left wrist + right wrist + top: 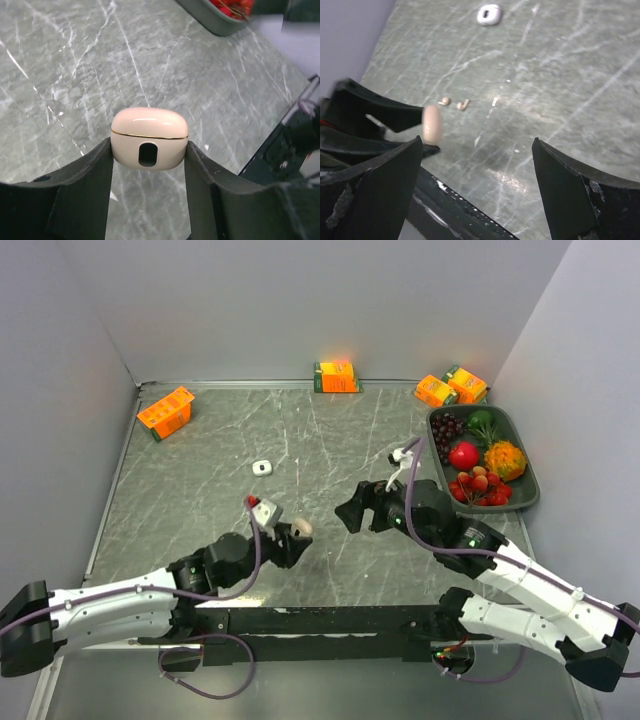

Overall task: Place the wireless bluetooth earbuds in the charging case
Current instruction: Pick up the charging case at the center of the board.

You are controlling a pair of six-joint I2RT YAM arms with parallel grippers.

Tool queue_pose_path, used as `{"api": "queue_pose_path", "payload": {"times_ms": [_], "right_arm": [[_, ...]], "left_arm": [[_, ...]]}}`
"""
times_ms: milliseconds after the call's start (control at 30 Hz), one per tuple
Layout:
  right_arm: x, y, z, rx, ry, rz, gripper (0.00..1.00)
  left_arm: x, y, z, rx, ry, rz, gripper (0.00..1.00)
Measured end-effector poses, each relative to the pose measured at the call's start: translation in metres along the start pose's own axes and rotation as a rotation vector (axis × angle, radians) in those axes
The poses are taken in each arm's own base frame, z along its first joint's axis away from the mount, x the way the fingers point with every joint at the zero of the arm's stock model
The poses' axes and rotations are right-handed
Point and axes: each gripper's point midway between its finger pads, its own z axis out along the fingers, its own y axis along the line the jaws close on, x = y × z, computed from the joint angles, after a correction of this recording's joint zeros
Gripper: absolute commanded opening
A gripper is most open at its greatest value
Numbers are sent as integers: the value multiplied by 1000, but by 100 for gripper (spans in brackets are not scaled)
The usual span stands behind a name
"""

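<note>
My left gripper [296,538] is shut on a closed beige charging case [302,528], holding it by its sides above the table. In the left wrist view the case [149,136] sits between the fingertips, lid seam level and its port facing the camera. My right gripper [352,512] is open and empty, just right of the held case. In the right wrist view it [477,142] hangs over bare table, with the beige case [431,124] at its left. Two tiny beige earbuds [444,101] [463,104] lie on the table beyond that case. A white case [263,467] lies farther back.
A dark tray [530,478] of fruit stands at the right edge; its corner shows in the left wrist view [210,22]. Orange boxes stand at the back left [166,412], back middle [336,376] and back right [450,388]. Grey walls enclose the table.
</note>
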Motion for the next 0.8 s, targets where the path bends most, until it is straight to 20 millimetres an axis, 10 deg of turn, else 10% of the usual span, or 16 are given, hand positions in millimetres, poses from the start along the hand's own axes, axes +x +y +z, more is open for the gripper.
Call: {"api": "queue_pose_path", "payload": {"times_ms": [200, 367, 800], "right_arm": [[-25, 36, -3, -113, 13, -61, 96], [-40, 69, 7, -173, 75, -127, 95], [9, 76, 27, -208, 297, -201, 96]], "left_arm": [[17, 4, -10, 114, -100, 195, 1], [-16, -7, -12, 151, -249, 306, 1], [-42, -13, -17, 165, -363, 427, 1]]}}
